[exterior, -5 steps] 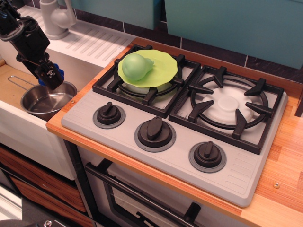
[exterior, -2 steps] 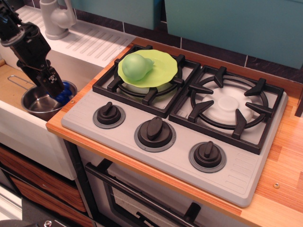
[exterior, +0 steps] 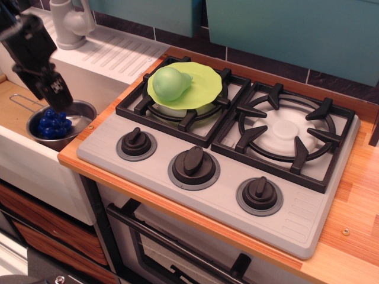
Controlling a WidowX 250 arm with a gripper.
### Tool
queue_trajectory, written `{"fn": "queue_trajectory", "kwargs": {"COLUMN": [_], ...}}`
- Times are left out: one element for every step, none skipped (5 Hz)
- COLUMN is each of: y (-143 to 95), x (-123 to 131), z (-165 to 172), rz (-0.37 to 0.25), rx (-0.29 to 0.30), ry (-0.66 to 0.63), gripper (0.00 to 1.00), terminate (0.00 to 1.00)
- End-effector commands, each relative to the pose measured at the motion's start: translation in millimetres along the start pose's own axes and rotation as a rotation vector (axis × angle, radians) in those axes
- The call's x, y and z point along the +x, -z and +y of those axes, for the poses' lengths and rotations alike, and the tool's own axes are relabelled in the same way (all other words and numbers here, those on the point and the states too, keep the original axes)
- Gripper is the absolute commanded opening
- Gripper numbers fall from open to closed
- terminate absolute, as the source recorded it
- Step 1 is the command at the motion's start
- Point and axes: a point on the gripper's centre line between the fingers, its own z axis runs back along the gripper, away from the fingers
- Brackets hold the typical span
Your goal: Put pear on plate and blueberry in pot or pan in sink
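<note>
Since a moment ago, the cluster of glossy dark-blue toy blueberries (exterior: 54, 123) has left the black claw (exterior: 57, 93) and now lies in the small shiny steel pan (exterior: 83, 112) inside the white sink (exterior: 23, 155); the claw has lifted just above it, whether apart or together I cannot tell. Rightward, the smooth light-green pear (exterior: 170, 83) rests on the flat lime-green plate (exterior: 204, 80) atop the left stove burner (exterior: 139, 106).

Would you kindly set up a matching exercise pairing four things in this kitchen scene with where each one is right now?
Things:
1. pear
2. blueberry
3. plate
4. pan

Places:
A. in the sink
B. on the left burner grate
C. on the plate
D. inside the pan

Pairs: 1-C, 2-D, 3-B, 4-A. The claw hangs just above the blueberry.
</note>
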Motion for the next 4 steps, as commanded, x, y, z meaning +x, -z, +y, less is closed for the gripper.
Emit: {"fn": "queue_trajectory", "kwargs": {"y": [-68,-75,-72,-68], "x": [14,16,17,18], "z": [-31,-42,-48,-54], "rz": [0.033,0.051,0.043,0.051], "rx": [0.084,0.110,0.115,0.127], "ry": [0.000,0.002,0.023,0.036], "gripper": [1.00,1.00,1.00,1.00], "terminate": [0.00,0.00,0.00,0.00]}}
